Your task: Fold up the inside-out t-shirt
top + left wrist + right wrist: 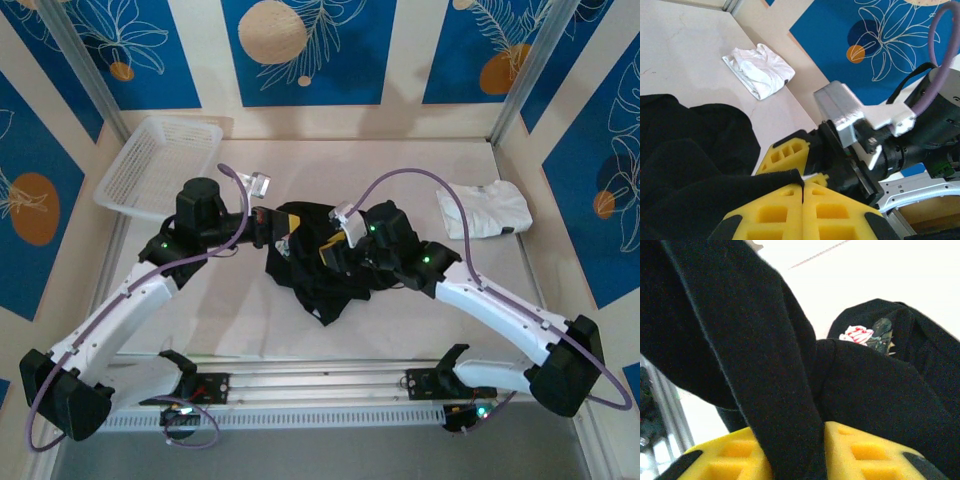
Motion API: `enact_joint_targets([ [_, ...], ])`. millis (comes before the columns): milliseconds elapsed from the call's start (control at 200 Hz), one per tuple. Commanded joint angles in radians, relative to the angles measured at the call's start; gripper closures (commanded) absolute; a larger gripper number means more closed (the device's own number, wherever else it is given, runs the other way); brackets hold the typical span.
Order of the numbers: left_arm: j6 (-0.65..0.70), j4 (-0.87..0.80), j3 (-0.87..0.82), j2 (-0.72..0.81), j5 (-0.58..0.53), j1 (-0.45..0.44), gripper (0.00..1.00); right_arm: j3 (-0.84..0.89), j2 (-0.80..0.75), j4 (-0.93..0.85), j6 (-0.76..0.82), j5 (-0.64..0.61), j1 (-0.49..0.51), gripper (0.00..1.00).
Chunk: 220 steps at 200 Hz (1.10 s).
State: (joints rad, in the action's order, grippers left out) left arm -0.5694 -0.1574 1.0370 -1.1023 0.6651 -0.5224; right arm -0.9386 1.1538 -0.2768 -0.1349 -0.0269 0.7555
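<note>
The inside-out t-shirt (pixel 312 275) lies bunched in a crumpled heap near the middle of the table (pixel 420 325). It is well apart from the white folded garment (pixel 485 210) by the right edge and from the mesh basket (pixel 160 165) at the far left corner. The left gripper (pixel 803 187) is closed tight, and only a thin hem of black cloth appears to be pinched at its very tips. The right gripper (pixel 795 447) is closing on a thicker, twisted band of the shirt that runs up between its yellow fingers (pixel 845 440). The two grippers are held just beside each other over the heap, so little cloth is stretched between them. The shallow pinch on the left could be lost if the arms are drawn apart quickly, and the hem would be dropped back onto the heap. The roped band on the right may hold more than one layer, so the shirt could be lifted twisted rather than spread flat. A patch of floral print (pixel 860 334) is exposed among the folds, so the outward face cannot be told, and a fold could be made on the wrong side.
</note>
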Motion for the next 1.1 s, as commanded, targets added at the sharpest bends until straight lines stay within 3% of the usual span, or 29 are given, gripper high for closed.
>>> enact_joint_targets([
  [0,0.036,-0.025,0.031,-0.001,-0.019,-0.011,1.0,-0.028,-0.014,0.027,0.004,0.004,-0.005,0.82],
  [165,0.093,-0.162,0.056,-0.031,-0.215,-0.008,1.0,-0.047,-0.046,0.089,-0.115,0.127,-0.048,0.97],
  [415,0.104,-0.209,-0.005,-0.011,-0.391,0.007,1.0,-0.128,0.049,0.13,-0.255,0.134,-0.038,1.0],
  [545,0.095,-0.219,-0.056,0.019,-0.42,0.008,0.89,-0.16,0.121,0.151,-0.295,0.118,-0.016,1.0],
  [780,0.031,-0.168,-0.163,0.073,-0.334,0.0,0.68,-0.202,0.198,0.16,-0.308,0.117,-0.001,1.0],
  [1095,0.085,-0.299,-0.217,0.114,-0.567,-0.001,0.41,-0.212,0.201,0.143,-0.294,0.109,0.0,1.0],
])
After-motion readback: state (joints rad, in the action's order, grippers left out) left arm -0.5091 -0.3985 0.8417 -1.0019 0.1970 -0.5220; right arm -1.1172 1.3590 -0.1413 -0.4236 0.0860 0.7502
